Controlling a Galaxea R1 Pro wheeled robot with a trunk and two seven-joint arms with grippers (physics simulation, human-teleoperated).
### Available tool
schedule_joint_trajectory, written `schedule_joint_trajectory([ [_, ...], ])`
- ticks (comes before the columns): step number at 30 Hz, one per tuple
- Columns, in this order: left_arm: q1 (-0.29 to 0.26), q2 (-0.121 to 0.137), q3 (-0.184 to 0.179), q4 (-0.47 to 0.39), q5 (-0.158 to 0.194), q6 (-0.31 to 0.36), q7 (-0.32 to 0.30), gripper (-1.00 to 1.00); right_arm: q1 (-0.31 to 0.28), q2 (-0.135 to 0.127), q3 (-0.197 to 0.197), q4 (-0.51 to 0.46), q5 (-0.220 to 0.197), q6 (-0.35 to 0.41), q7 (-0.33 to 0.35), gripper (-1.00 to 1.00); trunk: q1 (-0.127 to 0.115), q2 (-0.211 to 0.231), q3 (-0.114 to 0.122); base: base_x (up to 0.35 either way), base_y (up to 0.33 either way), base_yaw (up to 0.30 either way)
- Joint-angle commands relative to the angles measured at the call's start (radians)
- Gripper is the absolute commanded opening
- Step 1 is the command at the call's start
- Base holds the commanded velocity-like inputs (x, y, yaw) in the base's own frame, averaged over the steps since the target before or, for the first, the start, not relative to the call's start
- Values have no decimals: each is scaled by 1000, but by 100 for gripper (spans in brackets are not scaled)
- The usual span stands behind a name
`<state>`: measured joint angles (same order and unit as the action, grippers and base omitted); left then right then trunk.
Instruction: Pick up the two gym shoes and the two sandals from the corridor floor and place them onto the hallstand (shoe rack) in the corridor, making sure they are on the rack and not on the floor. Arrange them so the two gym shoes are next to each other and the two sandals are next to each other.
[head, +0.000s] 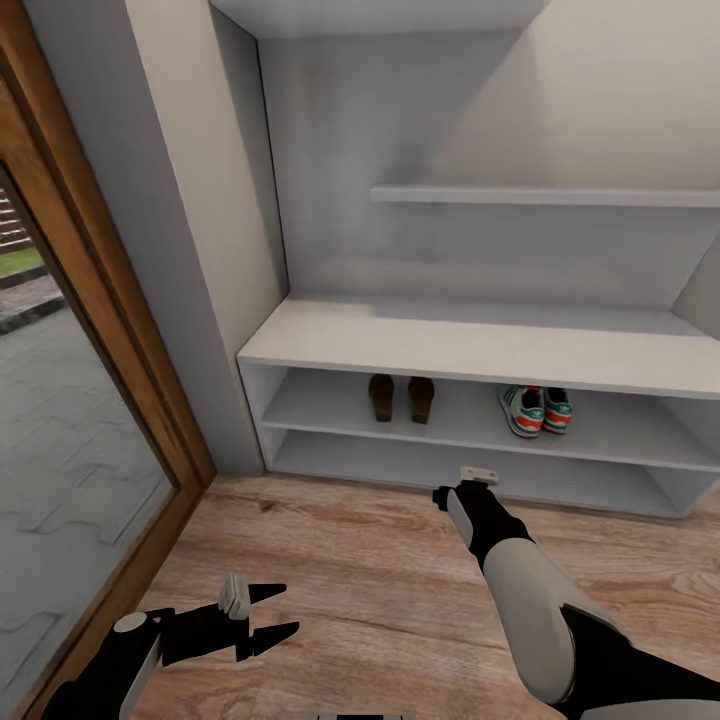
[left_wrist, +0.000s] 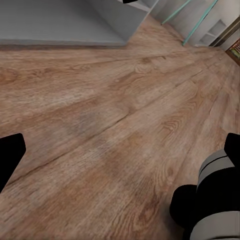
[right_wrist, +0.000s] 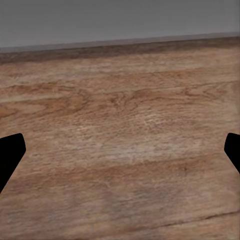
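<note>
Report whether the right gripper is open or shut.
Open: the right gripper has its black fingertips at opposite picture edges, bare corridor floor between.

A: Head view. Hallstand cut off at the right edge; its top shelf runs out at the upper edge. How far it goes on, unknown.

B: The sandals?

A: Toes lie back in shadow under the bench top, straps too small to make out. Gym shoes show heels only; laces hidden.

B: Grippers?

A: Right gripper is seen from behind, fingers foreshortened and possibly apart. Both wrist views catch just dark fingertips at the frame edges. Left gripper is plain enough; its arm is cropped at the bottom corner.
</note>
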<state>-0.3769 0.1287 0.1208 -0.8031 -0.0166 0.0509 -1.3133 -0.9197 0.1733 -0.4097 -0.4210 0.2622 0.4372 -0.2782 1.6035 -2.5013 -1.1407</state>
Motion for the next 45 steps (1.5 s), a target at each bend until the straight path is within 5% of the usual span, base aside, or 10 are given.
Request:
schedule_joint_trajectory([
  [1, 0, 0, 2, -1, -2, 6, -6, 100, 0, 1, -6, -2, 11, 5, 3, 100, 0, 0, -1, -5, -3, 0],
  [13, 1, 1, 2, -2, -3, 5, -5, 100, 4, 1, -6, -3, 11, -4, 6, 100, 0, 0, -1, -1, -1, 0],
  [17, 1, 3, 1, -5, -5, 6, -2, 100, 66, 1, -6, 11, 13, -85, 18, 100, -2, 1, 15, 0, 0, 0],
  [20, 1, 8, 0, -5, -6, 6, 0, 100, 128, -29, -6, 29, 14, -146, 89, 100, -3, 1, 26, 0, 0, 0],
  [25, 1, 11, -1, -4, -10, 5, 1, 100, 173, -118, -6, 86, 14, -189, 233, 100, -22, 35, 42, 0, 0, 0],
  [29, 1, 11, -1, 1, -12, 4, 2, 100, 185, -150, -5, 129, 15, -235, 277, 100, -37, 63, 55, 0, 0, 0],
  [30, 1, 11, -2, 5, -15, 4, 6, 100, 199, -181, -4, 208, 16, -322, 312, 100, -41, 70, 58, 0, 0, 0],
  [36, 1, 14, -5, 7, -18, 4, 10, 100, 219, -208, -1, 299, 29, -425, 324, 100, -64, 112, 76, 0, 0, 0],
  [45, 46, 43, -4, 12, -20, 0, 51, 100, 384, -235, 2, 351, 188, -683, 330, 100, -99, 175, 105, 0, 0, 0],
])
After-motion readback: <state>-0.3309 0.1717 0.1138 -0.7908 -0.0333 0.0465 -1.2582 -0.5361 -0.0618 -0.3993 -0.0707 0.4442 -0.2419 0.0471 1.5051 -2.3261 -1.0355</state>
